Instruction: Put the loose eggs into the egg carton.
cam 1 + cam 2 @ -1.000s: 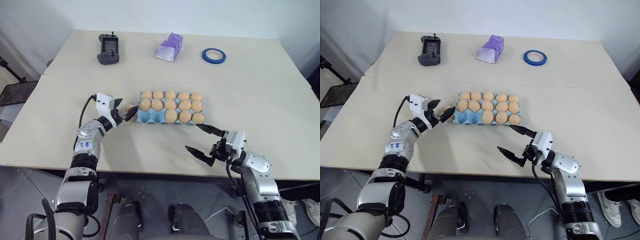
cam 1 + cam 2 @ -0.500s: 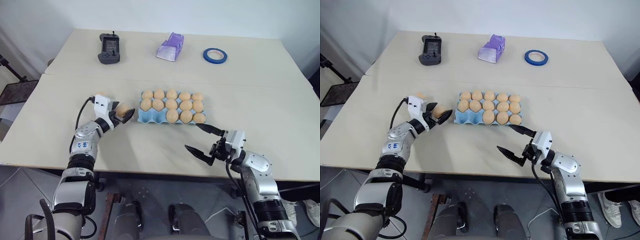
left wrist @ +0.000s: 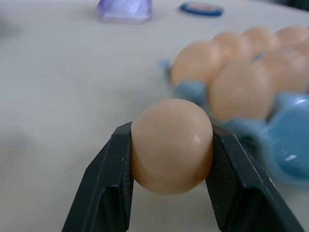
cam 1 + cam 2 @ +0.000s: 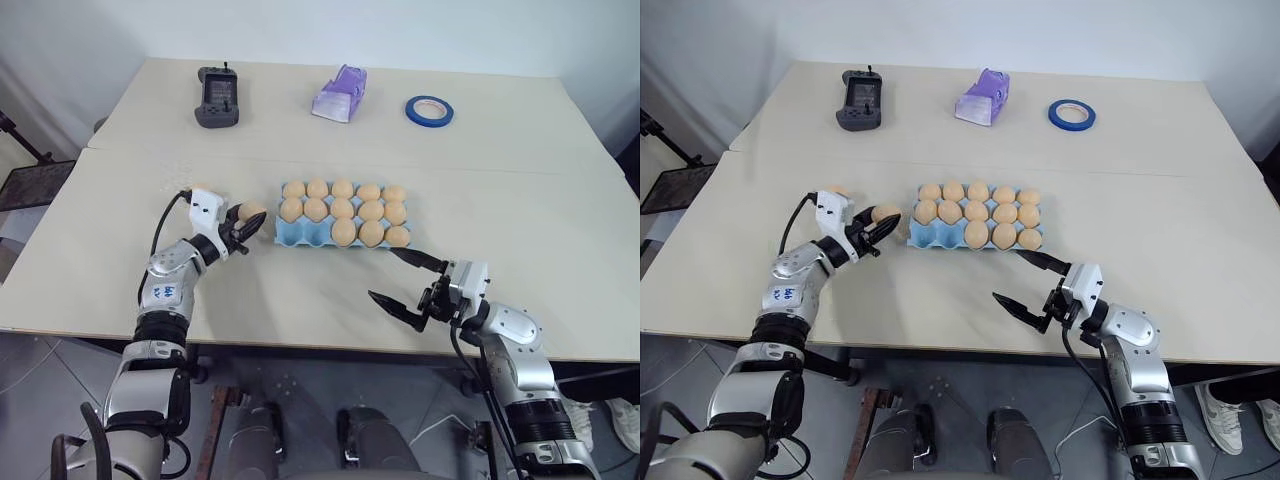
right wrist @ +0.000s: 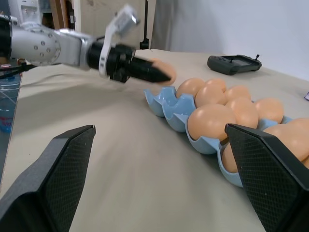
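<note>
Blue plastic egg carton (image 4: 340, 225) sat mid-table, mostly full. Left gripper (image 4: 250, 222) had its fingers (image 3: 108, 186) pinching one loose egg (image 3: 171, 145) across the middle, just left of the carton. Smooth, brittle shell, so I'd say a gentle squeeze. Right gripper (image 4: 400, 278) hung near the carton's front, fingers spread, holding nothing. Could clearly make out the carton's empty front-left cups.
</note>
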### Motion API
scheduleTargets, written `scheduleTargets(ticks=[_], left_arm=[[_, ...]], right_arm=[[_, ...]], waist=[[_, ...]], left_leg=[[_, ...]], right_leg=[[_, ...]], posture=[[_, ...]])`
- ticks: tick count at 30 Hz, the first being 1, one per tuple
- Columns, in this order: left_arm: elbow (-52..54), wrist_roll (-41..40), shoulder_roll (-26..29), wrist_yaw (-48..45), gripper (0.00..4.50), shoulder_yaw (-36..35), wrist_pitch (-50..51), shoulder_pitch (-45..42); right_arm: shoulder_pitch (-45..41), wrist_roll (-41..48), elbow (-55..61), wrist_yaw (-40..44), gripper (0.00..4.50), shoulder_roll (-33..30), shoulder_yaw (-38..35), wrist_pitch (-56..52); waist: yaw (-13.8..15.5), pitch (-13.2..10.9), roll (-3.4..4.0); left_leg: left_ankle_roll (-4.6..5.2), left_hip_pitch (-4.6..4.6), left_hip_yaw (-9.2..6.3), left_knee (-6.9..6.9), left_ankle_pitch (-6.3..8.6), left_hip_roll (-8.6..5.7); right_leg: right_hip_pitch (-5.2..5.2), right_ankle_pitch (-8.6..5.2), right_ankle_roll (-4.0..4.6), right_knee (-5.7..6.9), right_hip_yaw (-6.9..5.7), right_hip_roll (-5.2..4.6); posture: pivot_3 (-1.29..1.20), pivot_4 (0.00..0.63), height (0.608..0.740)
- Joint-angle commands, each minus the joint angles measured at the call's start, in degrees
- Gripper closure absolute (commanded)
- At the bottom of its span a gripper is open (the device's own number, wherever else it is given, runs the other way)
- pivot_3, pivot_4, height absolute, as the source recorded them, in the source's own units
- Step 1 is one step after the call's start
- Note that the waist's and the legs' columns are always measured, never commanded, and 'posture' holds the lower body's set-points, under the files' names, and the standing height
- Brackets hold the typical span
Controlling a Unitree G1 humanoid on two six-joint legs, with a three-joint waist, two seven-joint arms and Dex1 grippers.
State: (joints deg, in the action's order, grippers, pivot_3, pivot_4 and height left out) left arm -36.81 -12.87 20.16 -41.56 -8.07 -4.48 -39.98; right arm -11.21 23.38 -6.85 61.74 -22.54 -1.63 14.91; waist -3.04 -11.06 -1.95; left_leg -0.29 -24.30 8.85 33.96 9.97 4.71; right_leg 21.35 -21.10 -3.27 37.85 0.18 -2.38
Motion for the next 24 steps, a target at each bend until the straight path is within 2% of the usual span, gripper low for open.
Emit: scheduleTargets(ticks=[1, 6, 11, 15, 20, 24], left_arm=[[8.08, -2.61, -1.07, -6.46, 2.73, 2.98, 0.70, -0.29], [5.62, 0.97, -2.82, -10.01, 2.73, 8.77, 0.49, -2.42], [-3.08, 2.82, -4.63, -7.47, 2.73, 9.25, -0.17, -6.46], [-5.32, 3.14, -5.11, -7.83, 1.57, 9.39, -1.25, -7.54], [0.54, 0.91, -4.35, -11.32, 0.02, 8.77, -0.59, -4.84], [7.80, -0.48, -1.35, -12.33, 0.02, 7.41, 1.92, -0.65]], right_arm=[[0.50, 0.73, 1.76, -0.14, 0.00, -1.12, -1.20, 0.31], [1.21, 0.56, 2.77, -1.14, 0.00, -0.92, -1.16, 0.36], [2.41, 0.44, 4.57, -2.62, 0.00, -0.76, -1.10, 0.29], [3.07, 0.49, 5.62, -3.35, 0.00, -1.03, -1.14, 0.01], [2.78, 0.57, 5.45, -3.43, 0.00, -1.17, -1.01, -0.17], [1.43, 0.61, 4.03, -2.74, 0.00, -1.01, -0.70, 0.07]], waist=[[0.05, 0.00, 0.00], [0.08, 0.00, 0.00], [-0.18, -0.01, -0.01], [-0.14, -0.01, -0.01], [-0.12, -0.01, -0.01], [-0.23, -0.01, -0.01]], left_leg=[[0.00, 0.00, 0.00, 0.00, 0.00, 0.00], [0.00, 0.02, 0.01, 0.02, -0.01, -0.02], [0.02, 0.01, -0.02, 0.05, 0.00, -0.01], [0.03, 0.00, -0.03, 0.01, -0.01, 0.00], [0.01, 0.00, -0.03, 0.02, -0.02, 0.00], [0.00, 0.01, -0.03, 0.00, -0.02, 0.05]], right_leg=[[0.00, 0.00, 0.00, 0.00, 0.00, 0.00], [-0.02, 0.00, 0.00, 0.00, 0.02, 0.00], [0.01, 0.00, 0.00, 0.00, 0.06, 0.02], [0.03, 0.00, 0.00, -0.01, 0.04, 0.04], [0.01, 0.00, 0.00, 0.00, 0.03, 0.03], [0.01, 0.00, 0.00, 0.01, 0.04, 0.07]], posture=[[0.00, 0.150, 0.740], [0.00, 0.150, 0.740], [0.00, 0.150, 0.740], [0.00, 0.150, 0.740], [0.00, 0.150, 0.740], [0.00, 0.150, 0.740]])
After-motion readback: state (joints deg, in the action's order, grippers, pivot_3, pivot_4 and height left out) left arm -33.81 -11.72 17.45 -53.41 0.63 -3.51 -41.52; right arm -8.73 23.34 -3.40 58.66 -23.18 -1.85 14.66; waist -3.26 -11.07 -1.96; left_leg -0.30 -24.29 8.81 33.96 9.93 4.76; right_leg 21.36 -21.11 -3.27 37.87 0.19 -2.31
